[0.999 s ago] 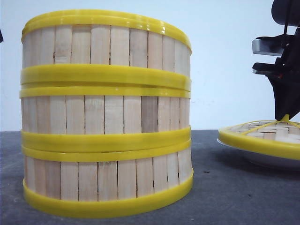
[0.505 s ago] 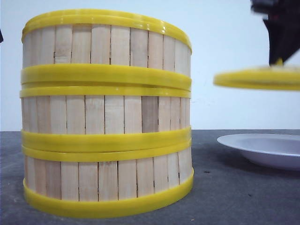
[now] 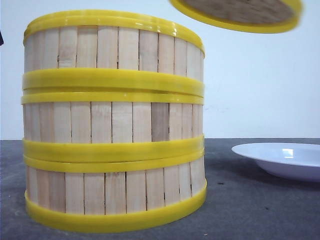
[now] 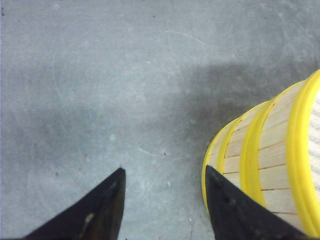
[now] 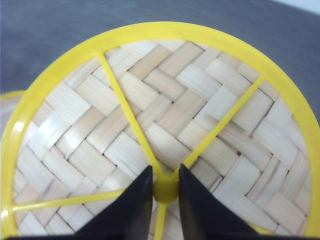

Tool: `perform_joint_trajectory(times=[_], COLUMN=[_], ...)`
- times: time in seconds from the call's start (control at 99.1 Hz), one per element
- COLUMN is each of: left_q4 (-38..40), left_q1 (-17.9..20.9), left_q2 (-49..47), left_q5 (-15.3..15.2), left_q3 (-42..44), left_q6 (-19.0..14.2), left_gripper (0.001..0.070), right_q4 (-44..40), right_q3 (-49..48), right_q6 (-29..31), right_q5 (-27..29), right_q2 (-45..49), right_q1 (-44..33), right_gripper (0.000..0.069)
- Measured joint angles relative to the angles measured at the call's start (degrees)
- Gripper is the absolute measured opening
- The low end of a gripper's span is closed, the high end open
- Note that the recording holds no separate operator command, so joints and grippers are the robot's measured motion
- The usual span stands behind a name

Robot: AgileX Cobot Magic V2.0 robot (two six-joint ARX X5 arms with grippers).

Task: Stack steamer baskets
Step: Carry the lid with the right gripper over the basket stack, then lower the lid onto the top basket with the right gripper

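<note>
The three steamer baskets [image 3: 114, 122] stand stacked on the desk [image 3: 250, 210] at left, while the right gripper [image 5: 165, 187], fingers clamped on the knob [image 5: 165, 189], holds the lid [image 3: 240, 14] tilted above, likely to cap them; the left gripper [image 4: 165, 200] waits beside, fingers apart.

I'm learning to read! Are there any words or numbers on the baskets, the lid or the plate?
None: no words, numbers or signs show in any view.
Steamer baskets: plain wooden slats and yellow bands.
Lid: woven pattern only, held at its knob by the right gripper.
White plate: blank.
</note>
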Motion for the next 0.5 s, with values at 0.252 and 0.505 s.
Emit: perform_joint_trajectory(times=[0.252, 0.505], left_q4=[0.0, 0.0], left_q1=[0.0, 0.0], left_q2=[0.0, 0.0], left_q5=[0.0, 0.0], left_q3=[0.0, 0.0], left_q6=[0.0, 0.0], left_gripper=[0.0298, 0.0298], right_q4=[-2.1, -2.4], right_q3=[3.8, 3.8], right_q6=[-0.2, -0.7], right_q5=[0.0, 0.1], right_q2=[5.7, 9.0], right_q1=[10.4, 17.5], right_gripper=[0.0072, 0.0072])
